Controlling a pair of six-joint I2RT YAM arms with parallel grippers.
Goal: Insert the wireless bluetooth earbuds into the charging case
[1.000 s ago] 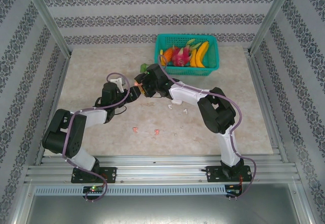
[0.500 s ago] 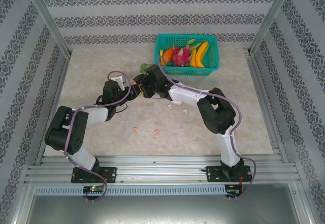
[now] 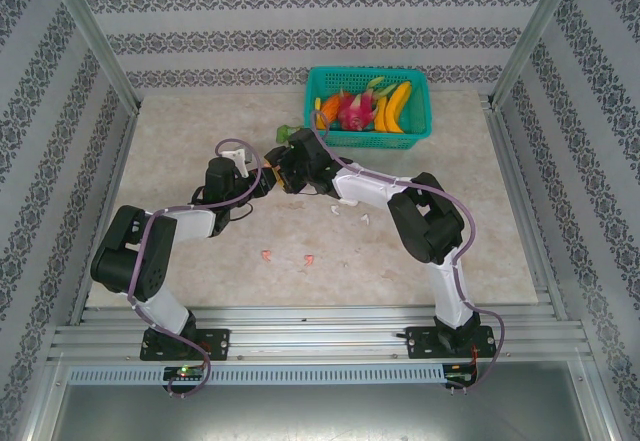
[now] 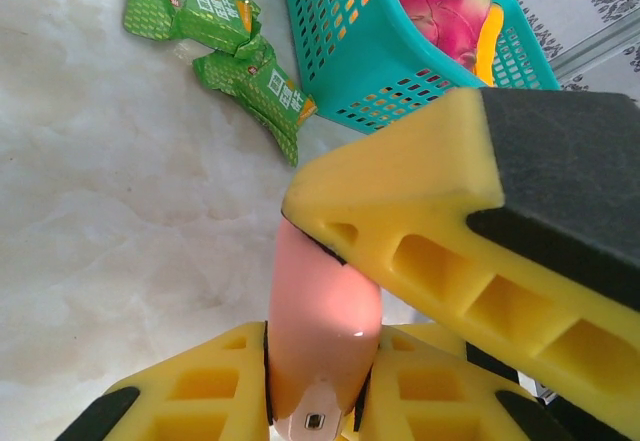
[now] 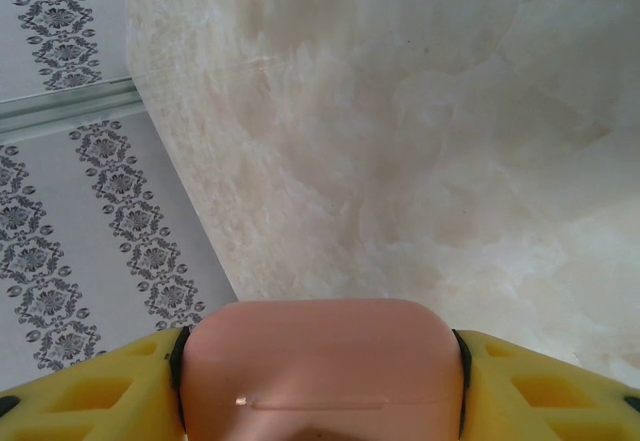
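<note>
- Left gripper (image 3: 258, 185) and right gripper (image 3: 280, 173) meet tip to tip, left of frame centre.
- Teal basket (image 3: 395, 140) of fruit, upper centre; green wrappers (image 3: 285, 133) just beside its left corner.
- Two white earbuds (image 3: 338, 210) mid-frame, beside the right arm.
- Two pink earbuds (image 3: 267, 255) lower, on bare table.

left arm (image 3: 150, 251): black joint housings, white link shells
right arm (image 3: 432, 223): same build, black joints, white links
cables (image 3: 152, 229): lilac, one run along each arm, looping free near the wrists
bases (image 3: 450, 339): flat black plates
left fingers (image 4: 190, 386): yellow plastic, rectangular pockets moulded in, black tips
right fingers (image 5: 90, 386): same yellow, same pockets, black trim on the inner edge
</note>
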